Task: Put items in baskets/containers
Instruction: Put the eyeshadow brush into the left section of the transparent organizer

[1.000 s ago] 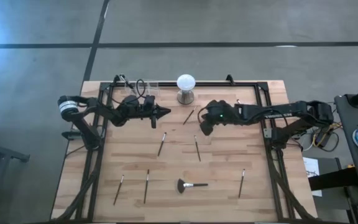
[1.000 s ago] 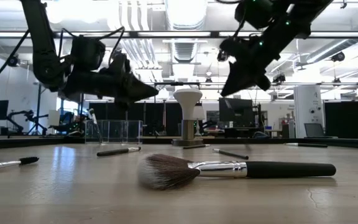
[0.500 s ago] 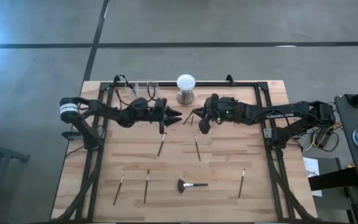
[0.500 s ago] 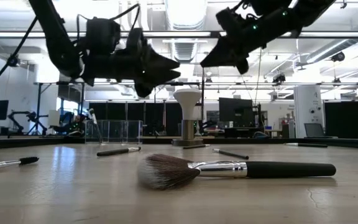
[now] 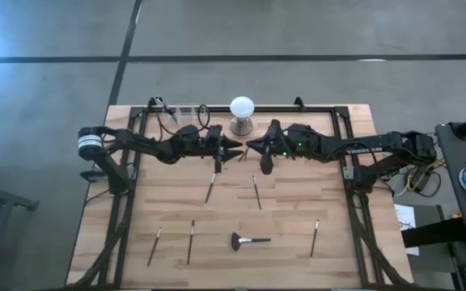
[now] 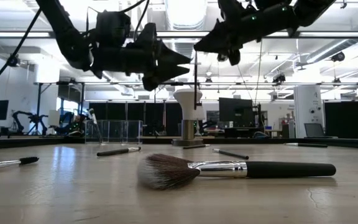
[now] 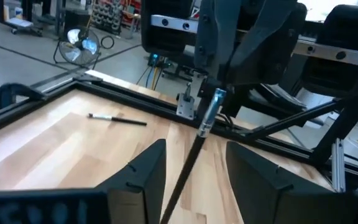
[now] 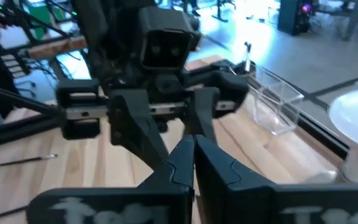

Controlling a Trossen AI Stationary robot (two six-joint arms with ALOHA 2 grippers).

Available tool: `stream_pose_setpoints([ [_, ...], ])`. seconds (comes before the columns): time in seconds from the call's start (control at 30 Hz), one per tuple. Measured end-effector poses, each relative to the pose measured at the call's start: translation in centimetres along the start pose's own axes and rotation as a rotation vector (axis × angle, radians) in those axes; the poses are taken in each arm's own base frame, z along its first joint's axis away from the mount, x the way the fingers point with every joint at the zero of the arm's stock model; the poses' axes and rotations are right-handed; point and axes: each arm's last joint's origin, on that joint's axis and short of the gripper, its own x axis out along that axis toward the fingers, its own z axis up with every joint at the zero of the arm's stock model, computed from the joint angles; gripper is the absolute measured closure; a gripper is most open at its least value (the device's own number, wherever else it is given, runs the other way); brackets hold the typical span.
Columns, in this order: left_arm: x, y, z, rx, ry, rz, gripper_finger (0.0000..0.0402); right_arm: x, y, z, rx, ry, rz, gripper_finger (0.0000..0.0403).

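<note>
Clear cups point(image 5: 183, 112) sit at the far left edge of the surface point(image 5: 298, 218), one brush standing in the leftmost. Left gripper point(image 5: 235, 146) mid-air near centre, fingers point(image 7: 143, 168) part open, tips toward the right gripper point(image 5: 252, 146). Right fingers point(image 8: 213, 163) pinched on a slim brush point(image 5: 254, 155), which hangs between the left fingers. Other brushes lie scattered nearer; fan brush point(image 5: 249, 240) front centre. White globe point(image 5: 242, 108) at the far edge.

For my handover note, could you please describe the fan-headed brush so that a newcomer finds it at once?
Start at the white globe at the table's far edge and come straight toward the near edge. The fan-headed brush lies there flat, among slim brushes. It alone has a wide, dark, spreading head.
</note>
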Motion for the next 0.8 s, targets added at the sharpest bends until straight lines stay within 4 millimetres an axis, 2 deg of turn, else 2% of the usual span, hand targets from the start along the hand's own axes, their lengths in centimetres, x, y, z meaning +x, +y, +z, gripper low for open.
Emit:
stream_pose_setpoints([
  [0.63,0.9,-0.8,1.7,0.089,-0.076,-0.045,0.0243,0.0,0.5,1.2,-0.042,-0.076,0.052,0.0395],
  [0.73,0.9,-0.7,1.7,0.089,-0.074,-0.044,0.0259,0.0,0.5,1.2,-0.048,-0.079,0.053,0.0395],
  [0.8,1.0,-0.8,1.9,0.090,-0.077,-0.048,0.0288,0.0,0.5,1.2,-0.057,-0.079,0.053,0.0394],
])
